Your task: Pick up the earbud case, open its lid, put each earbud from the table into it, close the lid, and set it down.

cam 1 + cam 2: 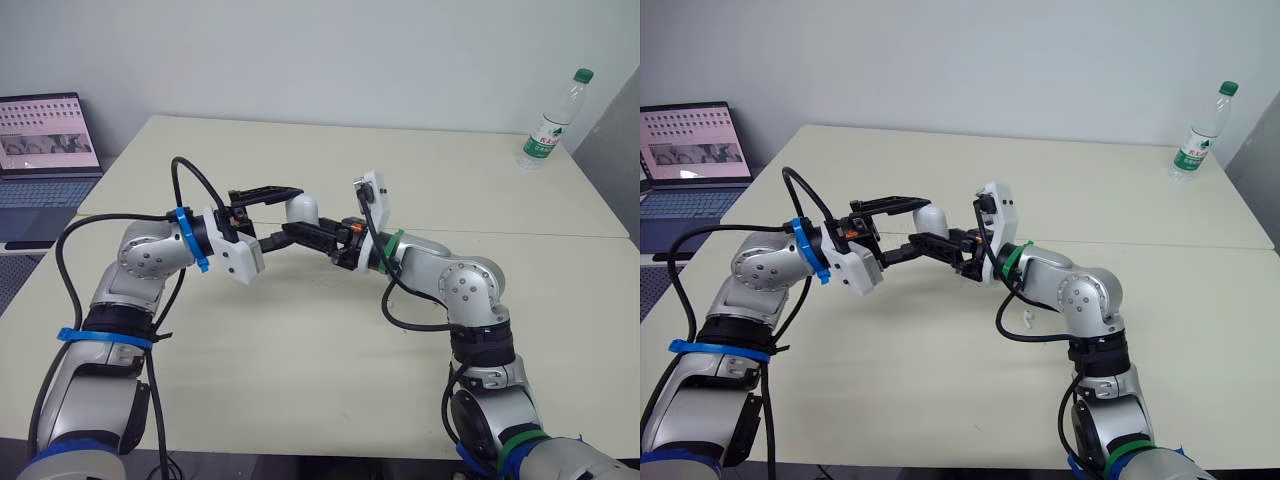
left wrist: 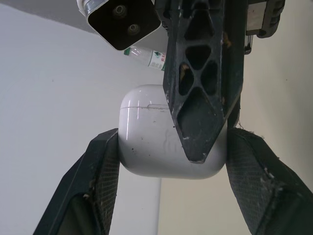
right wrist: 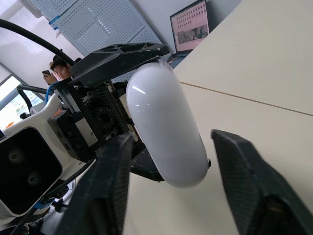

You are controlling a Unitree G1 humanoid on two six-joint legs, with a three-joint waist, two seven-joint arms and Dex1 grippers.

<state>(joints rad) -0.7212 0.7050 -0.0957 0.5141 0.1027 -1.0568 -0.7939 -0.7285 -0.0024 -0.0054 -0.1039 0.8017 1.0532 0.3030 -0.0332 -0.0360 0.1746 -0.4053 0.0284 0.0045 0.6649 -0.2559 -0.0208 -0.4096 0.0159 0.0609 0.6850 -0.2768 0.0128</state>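
- Earbud case is up off the table, pinched in the left gripper. The right gripper is just beside it, on the other side.
- Left wrist view: this hand's fingers squeeze the case's two sides. The lid is on the far end from the hand and looks shut.
- Right wrist view: this hand's fingers are wide apart around the case, not squeezing. The case's long way runs about along them.
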